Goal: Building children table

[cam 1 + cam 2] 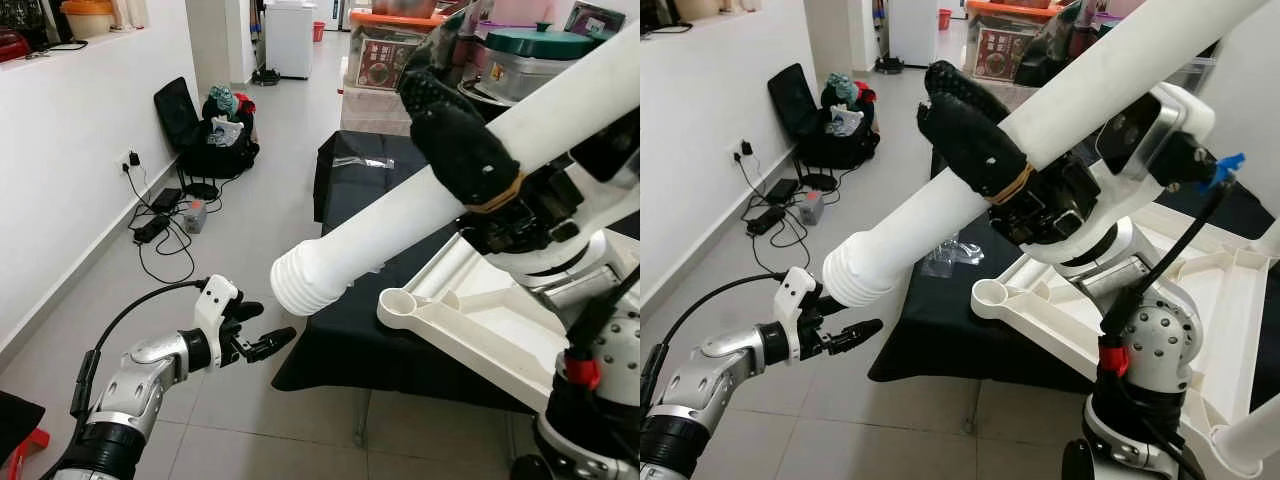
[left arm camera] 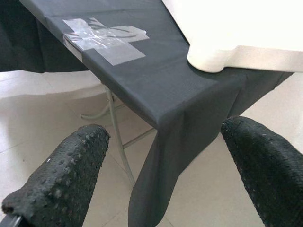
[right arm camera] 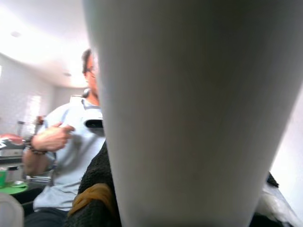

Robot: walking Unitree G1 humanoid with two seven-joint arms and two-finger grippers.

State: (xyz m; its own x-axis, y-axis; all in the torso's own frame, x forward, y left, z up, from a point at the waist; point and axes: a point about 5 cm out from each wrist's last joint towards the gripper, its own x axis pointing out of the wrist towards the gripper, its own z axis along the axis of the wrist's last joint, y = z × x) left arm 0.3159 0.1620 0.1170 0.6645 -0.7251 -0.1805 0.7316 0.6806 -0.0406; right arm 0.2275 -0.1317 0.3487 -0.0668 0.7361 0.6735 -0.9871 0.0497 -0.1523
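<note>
right gripper (image 1: 985, 150) clamps white leg (image 1: 940, 215) above tabletop (image 1: 1040, 310).
left gripper (image 1: 262, 330) spread wide, empty, near black cloth (image 1: 340, 345).

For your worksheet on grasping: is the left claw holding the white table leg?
No: the left claw is open beside the white table leg.

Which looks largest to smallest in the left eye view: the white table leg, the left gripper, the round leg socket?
1. White table leg, held by the right gripper; being nearest the camera enlarges it.
2. Left gripper, open.
3. Round leg socket on the white tabletop; much smaller than the gripper.
</note>
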